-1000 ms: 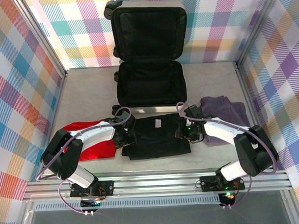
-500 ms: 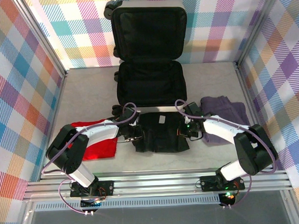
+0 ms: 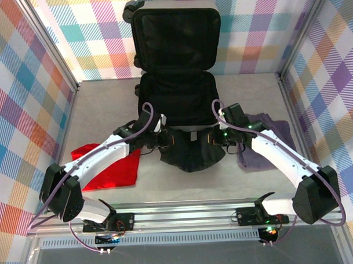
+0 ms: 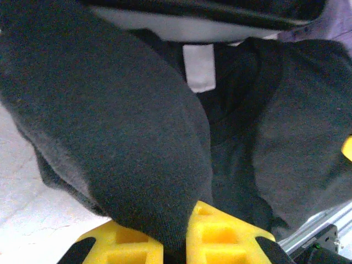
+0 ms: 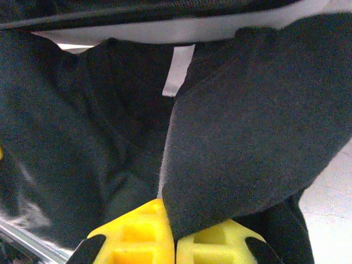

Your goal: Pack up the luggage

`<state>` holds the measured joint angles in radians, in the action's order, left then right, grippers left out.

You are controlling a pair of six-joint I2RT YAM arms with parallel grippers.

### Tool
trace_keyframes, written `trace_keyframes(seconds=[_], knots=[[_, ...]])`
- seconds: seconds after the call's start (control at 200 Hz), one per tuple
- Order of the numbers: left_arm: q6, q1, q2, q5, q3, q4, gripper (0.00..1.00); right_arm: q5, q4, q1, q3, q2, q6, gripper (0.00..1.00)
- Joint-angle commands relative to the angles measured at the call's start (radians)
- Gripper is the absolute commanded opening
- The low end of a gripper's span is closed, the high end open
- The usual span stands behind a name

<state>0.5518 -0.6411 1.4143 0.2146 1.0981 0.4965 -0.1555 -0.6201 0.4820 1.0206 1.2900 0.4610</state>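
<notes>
- Luggage (image 3: 176, 97) lies open on worktop (image 3: 100, 111), lid upright.
- Left jaws and right jaws each clamped on black shirt (image 3: 192, 157), which sags just short of luggage's near rim.
- Suggest: raise the 2 ends level, clear that rim, lower into base.

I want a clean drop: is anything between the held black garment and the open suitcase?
Nothing visible does. The black garment hangs from the left gripper and right gripper, right before the suitcase; only its low white near rim lies between. The red cloth and purple cloth sit off to the sides.
</notes>
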Motion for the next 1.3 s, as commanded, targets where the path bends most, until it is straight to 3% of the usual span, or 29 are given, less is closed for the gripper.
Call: trace_keyframes(seconds=[0.0,0.335,0.79,1.11,1.21,1.295], knots=[[-0.048,0.0,-0.037,-0.041,0.08,0.1,0.0,-0.009,-0.057,0.006,0.073,-0.023,-0.049,0.0],[-0.098,0.084,0.028,-0.014,0.286,0.135,0.0,-0.021,-0.115,-0.014,0.363,0.084,-0.107,0.0],[-0.153,0.233,0.281,0.116,0.735,0.165,0.0,-0.129,-0.212,-0.12,0.835,0.365,-0.158,0.0],[-0.14,0.318,0.489,0.223,0.916,0.02,0.0,-0.189,-0.326,-0.175,1.326,0.711,-0.192,0.0],[-0.14,0.346,0.555,0.257,0.943,-0.027,0.0,-0.187,-0.321,-0.191,1.391,0.78,-0.199,0.0],[-0.148,0.359,0.588,0.283,0.88,-0.093,0.0,-0.214,-0.293,-0.198,1.317,0.803,-0.183,0.0]])
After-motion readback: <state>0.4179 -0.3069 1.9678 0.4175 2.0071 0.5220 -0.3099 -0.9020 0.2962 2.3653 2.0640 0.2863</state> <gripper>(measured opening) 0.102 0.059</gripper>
